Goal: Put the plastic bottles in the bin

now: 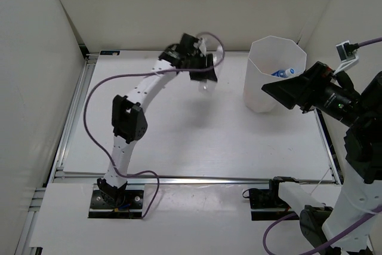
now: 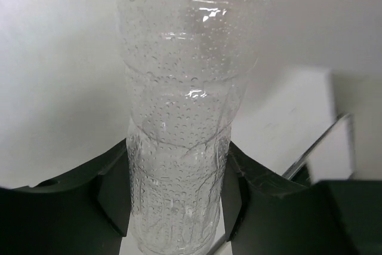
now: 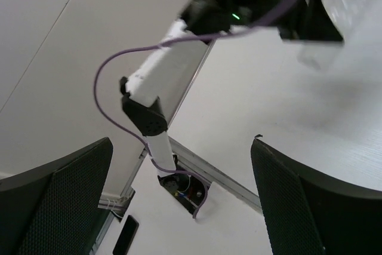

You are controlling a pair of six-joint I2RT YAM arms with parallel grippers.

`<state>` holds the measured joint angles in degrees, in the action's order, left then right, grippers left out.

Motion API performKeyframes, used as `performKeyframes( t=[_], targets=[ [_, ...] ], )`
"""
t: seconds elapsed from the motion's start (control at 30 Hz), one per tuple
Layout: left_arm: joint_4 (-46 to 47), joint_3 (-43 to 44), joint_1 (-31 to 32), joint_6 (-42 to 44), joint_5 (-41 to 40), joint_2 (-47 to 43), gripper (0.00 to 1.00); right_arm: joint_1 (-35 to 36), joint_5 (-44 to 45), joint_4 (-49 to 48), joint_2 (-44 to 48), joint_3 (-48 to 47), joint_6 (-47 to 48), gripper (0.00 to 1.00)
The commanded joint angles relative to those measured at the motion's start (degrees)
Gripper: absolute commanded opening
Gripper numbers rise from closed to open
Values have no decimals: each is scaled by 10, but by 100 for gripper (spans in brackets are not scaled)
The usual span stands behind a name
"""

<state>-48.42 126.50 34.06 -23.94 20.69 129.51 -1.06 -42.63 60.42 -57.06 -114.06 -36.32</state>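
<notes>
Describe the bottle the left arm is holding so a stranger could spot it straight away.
Start at the tall white faceted plastic bin at the white table's far right, then look left to the left gripper. It clamps a clear, unlabelled plastic bottle with a beaded surface, unlike the blue-labelled bottle inside the bin.

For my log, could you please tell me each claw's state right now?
Left claw: closed on the clear bottle.
Right claw: open, holding nothing.
</notes>
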Motion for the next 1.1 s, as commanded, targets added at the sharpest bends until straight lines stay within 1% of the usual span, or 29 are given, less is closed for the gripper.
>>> performKeyframes(
  t=[0.0, 0.03, 0.07, 0.1, 0.13, 0.17, 0.2, 0.23, 0.27, 0.3, 0.33, 0.37, 0.43, 0.47, 0.5, 0.57, 0.63, 0.7, 0.8, 0.97, 1.07],
  targets=[
    [73, 115, -51, -40, 58, -106, 43, 0, 2, -50, 10, 22, -4, 99],
    [89, 138, -58, -75, 75, -101, 45, 0, 2, -57, 10, 28, -9, 99],
    [137, 159, -58, -96, 103, -95, 45, 0, 2, -57, 15, 34, -16, 99],
    [167, 189, -58, -116, 111, -95, 45, 0, 8, -66, 15, 49, -16, 99],
    [197, 199, -58, -136, 111, -87, 45, 0, 8, -66, 20, 54, -22, 99],
    [229, 205, -58, -178, 111, -79, 45, 0, 8, -74, 20, 59, -27, 99],
    [268, 205, -58, -200, 117, -79, 47, 0, 13, -80, 20, 60, -27, 99],
    [346, 199, -52, -223, 117, -69, 48, 0, 13, -80, 26, 66, -27, 99],
    [391, 199, -52, -271, 117, -56, 48, 0, 13, -80, 26, 66, -32, 99],
    [430, 194, -47, -296, 99, -47, 48, 0, 13, -80, 26, 66, -32, 99],
    [512, 189, -40, -318, 92, -38, 47, 0, 19, -80, 26, 66, -32, 99],
    [551, 189, -40, -360, 84, -19, 45, 0, 19, -80, 26, 60, -32, 99],
    [599, 182, -28, -391, 50, -1, 45, 0, 32, -80, 26, 53, -39, 99],
    [620, 192, -17, -399, 41, 8, 45, 0, 40, -80, 26, 43, -39, 99],
    [620, 197, -11, -400, 36, 23, 47, 0, 40, -80, 26, 30, -39, 99],
    [632, 188, 12, -392, 28, 23, 49, 0, 29, -74, 26, 18, -39, 99],
    [638, 182, 34, -371, 14, 28, 49, 0, 17, -69, 10, 7, -39, 99],
    [638, 195, 45, -355, 14, 49, 51, 0, 4, -63, 10, 7, -45, 99],
    [649, 195, 60, -349, -6, 56, 54, 0, -8, -55, 5, 2, -50, 99],
    [671, 197, 81, -343, -46, 81, 56, 0, -25, -12, -15, -38, -45, 99],
    [678, 197, 93, -343, -51, 87, 56, 0, -25, 8, -20, -59, -38, 99]
  ],
)
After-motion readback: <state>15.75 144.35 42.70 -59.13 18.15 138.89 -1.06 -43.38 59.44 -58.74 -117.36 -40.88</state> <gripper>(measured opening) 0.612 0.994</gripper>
